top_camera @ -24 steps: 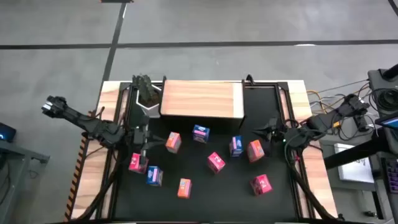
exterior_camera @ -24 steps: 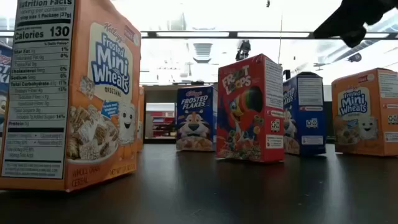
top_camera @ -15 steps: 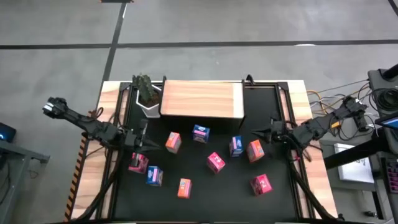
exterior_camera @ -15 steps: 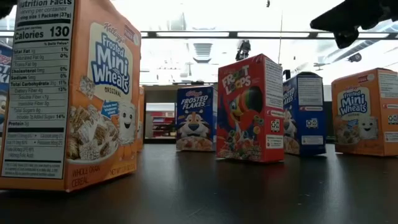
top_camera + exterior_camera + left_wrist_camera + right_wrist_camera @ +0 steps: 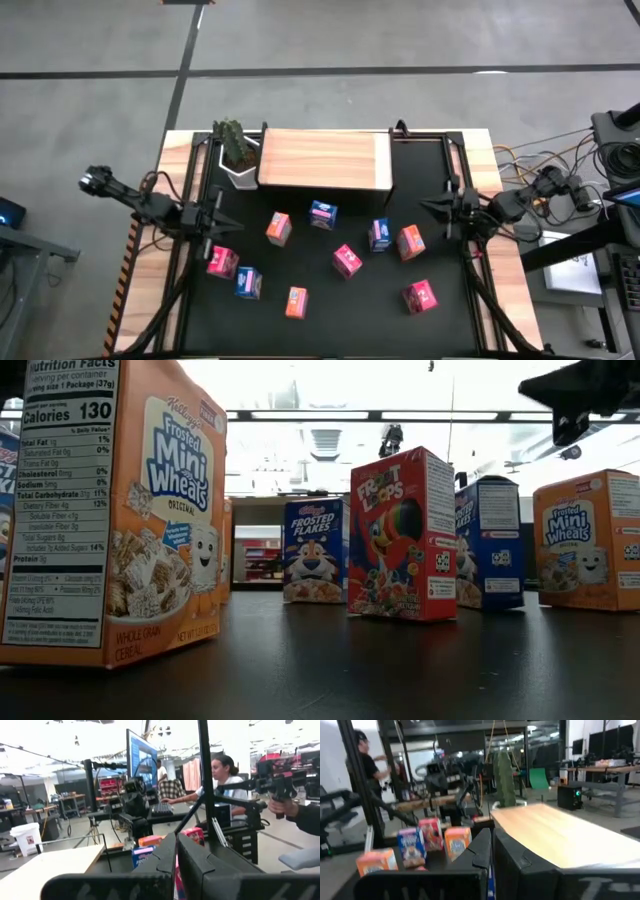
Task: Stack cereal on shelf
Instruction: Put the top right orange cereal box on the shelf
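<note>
Change: both arms have drawn back outward since the earlier pictures. The left gripper was over the mat beside the pink box, and now it is at the mat's left edge. The right gripper went from near the orange box toward the mat's right edge.
Left gripper: fingers pressed together, holding nothing.
Right gripper: fingers also together, empty.
Shelf: the shelf stands at the far edge of the mat, nothing on it. A plant is just beside its left end.
Cereal: nine boxes stand on the mat in front of the shelf, all apart from the shelf.
Nearest to left gripper: a pink box, near but not touching.
Nearest to right gripper: an orange box, near, not touching.
Open room: the strip between the shelf's front and the boxes is narrow; the middle has gaps between boxes.
</note>
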Robot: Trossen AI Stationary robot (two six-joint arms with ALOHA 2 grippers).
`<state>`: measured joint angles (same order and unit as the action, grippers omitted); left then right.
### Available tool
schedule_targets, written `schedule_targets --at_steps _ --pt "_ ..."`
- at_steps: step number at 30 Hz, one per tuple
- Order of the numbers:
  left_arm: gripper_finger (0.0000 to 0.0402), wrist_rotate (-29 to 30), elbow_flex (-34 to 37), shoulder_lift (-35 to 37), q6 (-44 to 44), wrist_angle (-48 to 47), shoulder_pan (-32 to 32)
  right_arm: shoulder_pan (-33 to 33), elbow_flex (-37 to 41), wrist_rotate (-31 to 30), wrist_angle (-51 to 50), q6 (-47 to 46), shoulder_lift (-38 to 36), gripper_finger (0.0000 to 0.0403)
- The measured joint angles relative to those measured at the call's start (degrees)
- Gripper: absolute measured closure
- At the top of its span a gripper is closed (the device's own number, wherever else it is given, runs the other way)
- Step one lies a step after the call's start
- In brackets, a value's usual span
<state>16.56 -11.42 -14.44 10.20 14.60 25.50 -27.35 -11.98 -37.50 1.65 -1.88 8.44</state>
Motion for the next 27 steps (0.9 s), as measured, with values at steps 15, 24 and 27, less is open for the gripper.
schedule_targets --at_steps 15,24,27 --pt "0.0402 0.0 1.4 0.3 1.0 1.0 -0.1 0.0 0.1 0.0 0.7 0.1 1.0 0.039" --pt "0.0402 0.0 0.9 -5.3 4.5 12.7 -0.1 0.0 0.1 0.4 9.2 3.4 5.0 0.039" --pt "0.0402 0.0 -1.1 -7.9 5.2 11.5 -0.1 0.0 -0.8 0.4 11.0 4.9 6.5 0.039"
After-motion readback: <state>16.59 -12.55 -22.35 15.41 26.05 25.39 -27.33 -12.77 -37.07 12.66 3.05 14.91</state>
